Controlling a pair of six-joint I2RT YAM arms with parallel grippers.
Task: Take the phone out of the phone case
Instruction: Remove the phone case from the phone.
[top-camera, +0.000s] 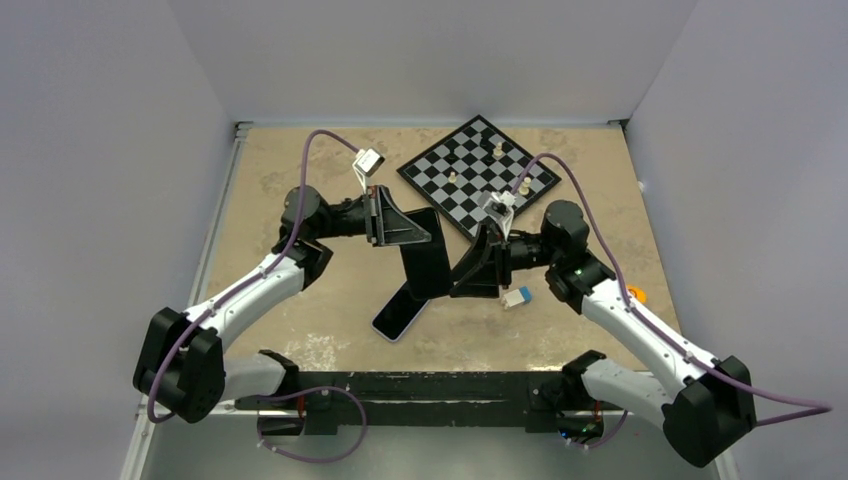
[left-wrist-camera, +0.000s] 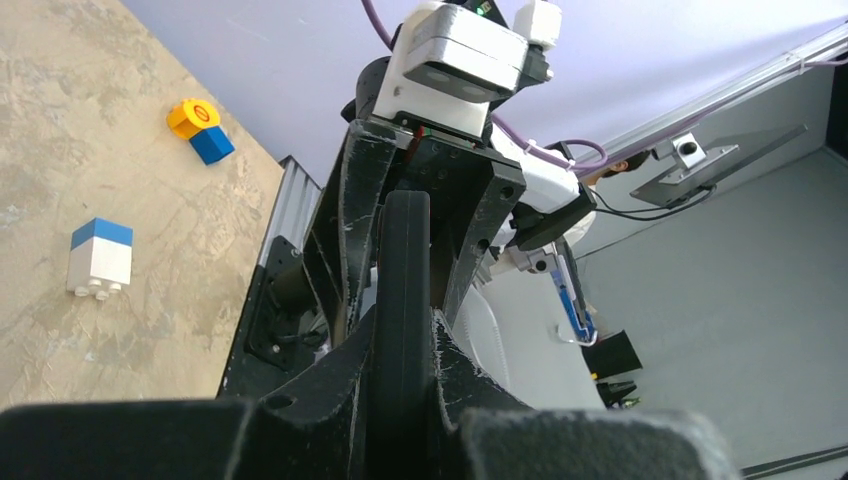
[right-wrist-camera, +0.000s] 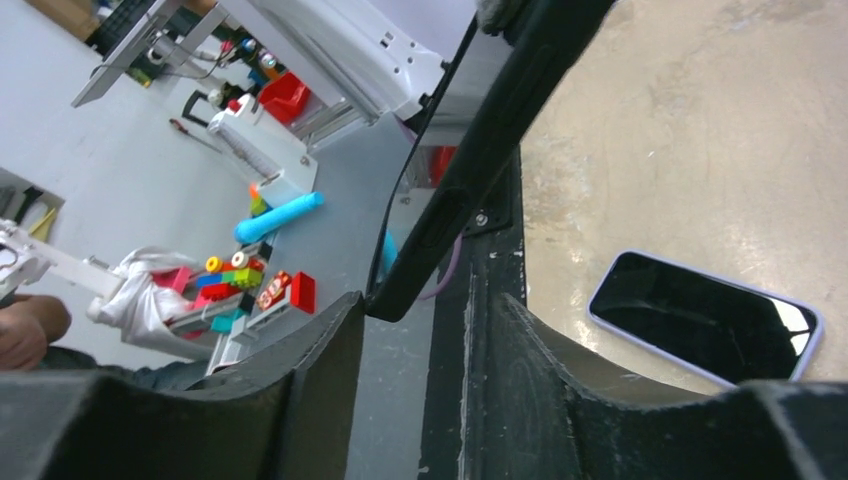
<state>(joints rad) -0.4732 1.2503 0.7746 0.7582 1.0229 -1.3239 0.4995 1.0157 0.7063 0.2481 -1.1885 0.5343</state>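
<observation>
Tan surface | my left claw clenched on phone case | right claw released around it | another phone flat beneath both

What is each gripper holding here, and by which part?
The left gripper is shut on one edge of the phone case. The right gripper straddles its other side, jaws open, not gripping. Another phone lies free on the table.

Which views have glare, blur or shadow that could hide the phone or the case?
Right wrist: a pale glare patch on one corner of the other phone's screen, outline sharp; near fingers slightly soft. Left wrist: the case is edge-on, dark, little detail. Top external: even light, faint shadows, nothing washed out.
</observation>
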